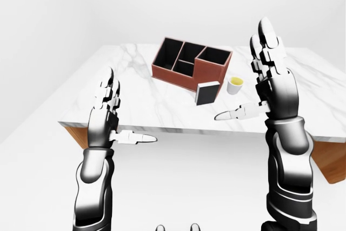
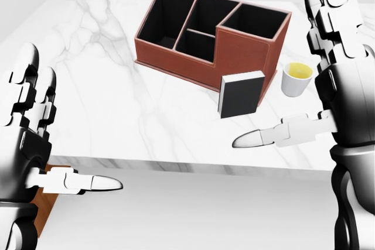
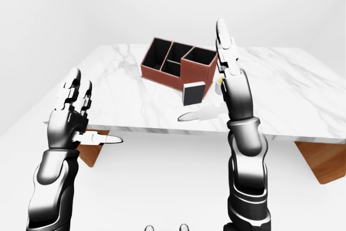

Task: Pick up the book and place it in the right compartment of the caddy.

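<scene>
white walls and pale floor surround a white marble table [image 2: 105,103] with wooden legs. on it, toward the head view's upper middle, sits a reddish-brown caddy with black-lined compartments [image 2: 208,33]. a small dark book with a pale spine edge [image 2: 241,94] stands upright, its long axis roughly vertical, leaning against or just beside the caddy's tall right compartment [image 2: 255,21]; whether they touch is unclear. a small white cup of yellow liquid [image 2: 297,78] stands just right of it. the right hand [image 2: 325,80] is raised near the book, fingers straight and close together, thumb pointing left below it, holding nothing. the book lies up and left of that thumb. the left hand [image 2: 29,139], equally straight-fingered and empty, hangs well apart at the table's near edge, so the right is nearer.
</scene>
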